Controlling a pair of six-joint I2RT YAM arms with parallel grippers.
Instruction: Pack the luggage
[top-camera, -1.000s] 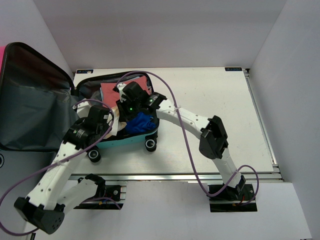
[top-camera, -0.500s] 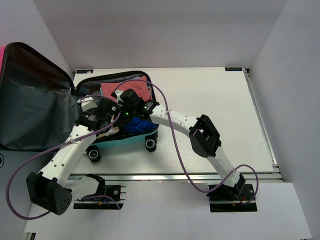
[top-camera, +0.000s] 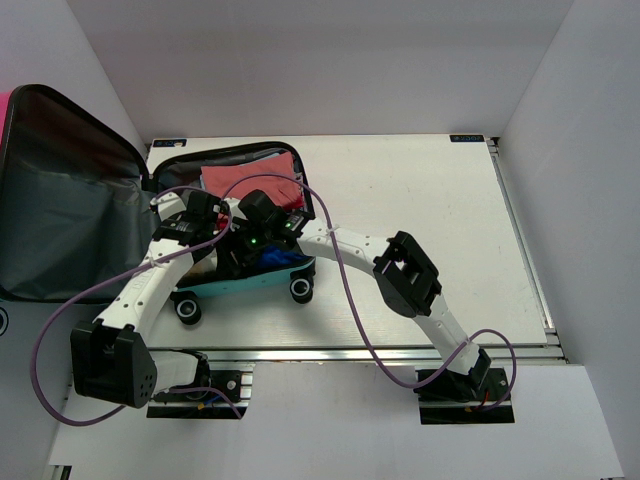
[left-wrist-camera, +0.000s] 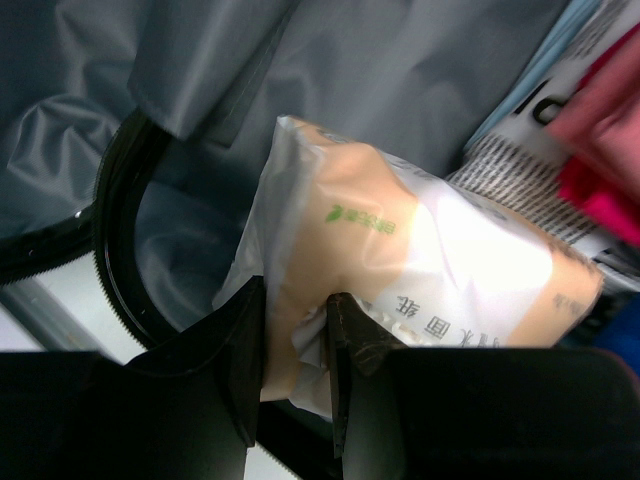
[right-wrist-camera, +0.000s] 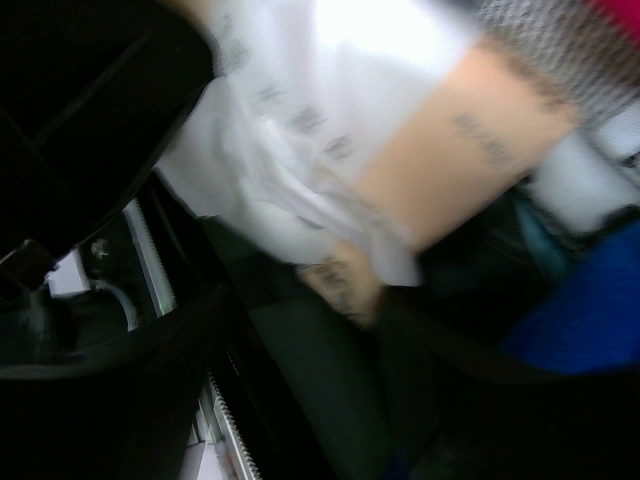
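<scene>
Top view: the small hard-shell suitcase with the teal wall and dark grey lining (top-camera: 262, 281) is lying open at the left end of the table (top-camera: 430, 200). Its lid is swung out to the left and its wheels are facing the arm bases. Both arms are reaching into the base half, close beside each other, next to a red folded thing (top-camera: 250, 175) and a blue cloth (top-camera: 278, 258).

Left wrist view: the left jaws are pinching the near corner of a beige packet in clear plastic wrap (left-wrist-camera: 400, 260), which is lying on the grey lining.

Right wrist view: pretty blurry tbh. The same packet (right-wrist-camera: 400, 130) is filling the top of the shot, and the right jaws aren't gripping anything, just hanging spread.

Handling guess: that wrap is looking soft, crinkly and slippery, so the corner or end seam seems like the safest spot to grab. The shell is probably stiff, light and slick, so the lid's rim looks like the bit to push or grab for closing.
</scene>
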